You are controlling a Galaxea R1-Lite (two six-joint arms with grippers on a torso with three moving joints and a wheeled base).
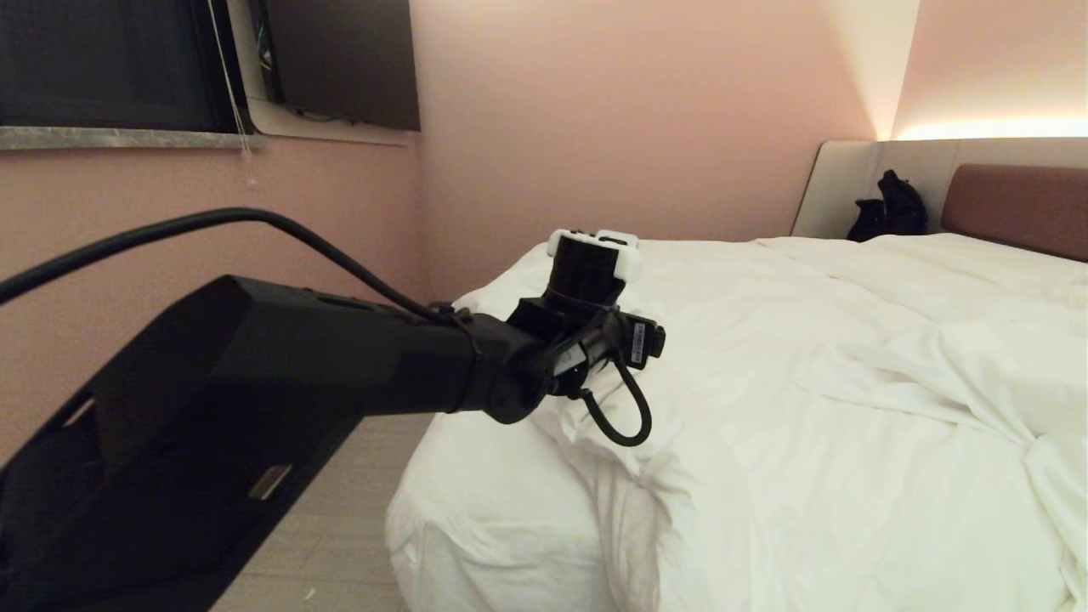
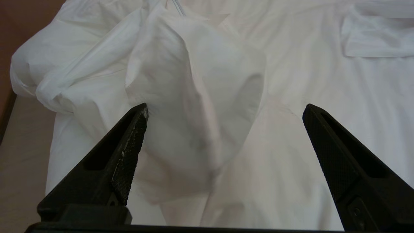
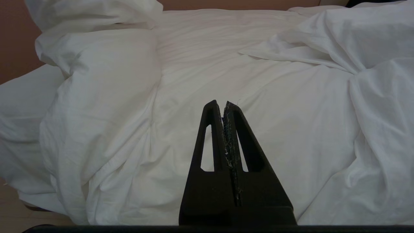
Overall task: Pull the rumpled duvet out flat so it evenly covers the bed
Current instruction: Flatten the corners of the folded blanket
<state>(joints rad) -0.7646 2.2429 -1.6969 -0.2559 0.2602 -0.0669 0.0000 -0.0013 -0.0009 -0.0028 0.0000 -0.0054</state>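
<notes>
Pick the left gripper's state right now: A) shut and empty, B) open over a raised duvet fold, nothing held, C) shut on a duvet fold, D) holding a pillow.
B: in the left wrist view the left gripper has its fingers spread wide above a puffed-up fold of the duvet, with no cloth pinched between them.

A dark wall-mounted television hangs at eleven o'clock beside a dark window; a black bag sits at two o'clock against the pale headboard.

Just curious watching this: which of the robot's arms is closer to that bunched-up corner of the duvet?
The left. Its end effector hangs open right over the duvet corner's raised fold. The right end effector, shut, points at flatter duvet mid-bed, away from that corner.
</notes>
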